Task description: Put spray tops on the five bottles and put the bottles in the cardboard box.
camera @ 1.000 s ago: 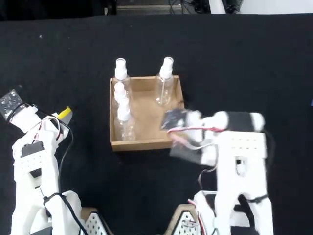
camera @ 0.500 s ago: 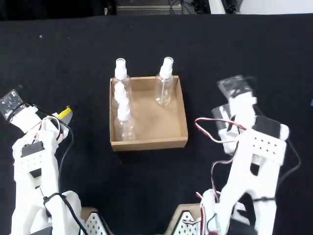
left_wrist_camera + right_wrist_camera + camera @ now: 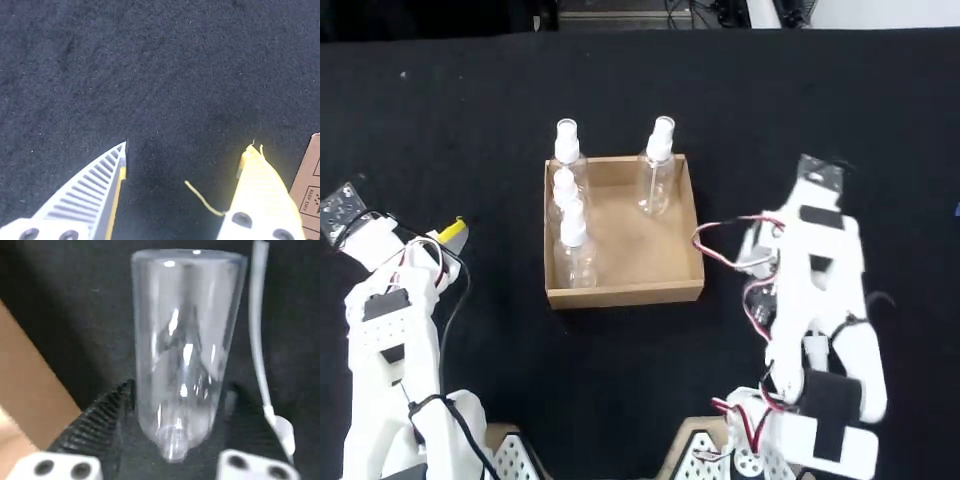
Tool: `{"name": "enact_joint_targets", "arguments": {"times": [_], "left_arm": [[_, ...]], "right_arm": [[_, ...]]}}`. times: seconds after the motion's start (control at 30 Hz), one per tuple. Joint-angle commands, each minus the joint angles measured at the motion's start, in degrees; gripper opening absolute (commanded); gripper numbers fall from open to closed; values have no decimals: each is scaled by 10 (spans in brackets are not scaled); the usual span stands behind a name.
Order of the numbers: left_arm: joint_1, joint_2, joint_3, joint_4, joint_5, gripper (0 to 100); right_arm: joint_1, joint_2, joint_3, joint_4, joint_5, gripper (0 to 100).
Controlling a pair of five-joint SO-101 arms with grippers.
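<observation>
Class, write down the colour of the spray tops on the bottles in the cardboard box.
The spray tops are white, clearest in the high view.

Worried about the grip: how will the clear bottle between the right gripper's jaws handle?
The clear bottle looks empty, so it is probably light. Its glossy round wall may slip or twist in the right gripper. Laid on its side, it would likely roll.

Black cloth table (image 3: 820,90); perhaps a white wall (image 3: 880,12) behind.
</observation>
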Motion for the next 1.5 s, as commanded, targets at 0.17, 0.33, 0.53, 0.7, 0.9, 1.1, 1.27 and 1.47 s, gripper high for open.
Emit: {"name": "enact_joint_targets", "arguments": {"times": [0.17,0.33,0.53,0.7,0.9,1.1,1.27,1.47], "left_arm": [[0,-13,-3,-10,-4,339],[-3,-13,-3,-10,-4,339],[0,-13,-3,-11,-4,339],[0,-13,-3,-10,-4,339],[0,-13,-3,-10,-4,339],[0,-13,-3,-10,-4,339],[0,-13,-3,-10,-4,339],[0,-13,-3,-10,-4,339]], "right_arm": [[-1,-1,-135,162,244,358],[119,2,-173,175,412,356],[238,0,-114,179,619,280],[262,-1,-34,160,651,272],[286,-1,43,79,651,270],[304,-1,54,71,651,267],[302,-1,96,39,651,184],[318,-6,111,-11,646,60]]}}
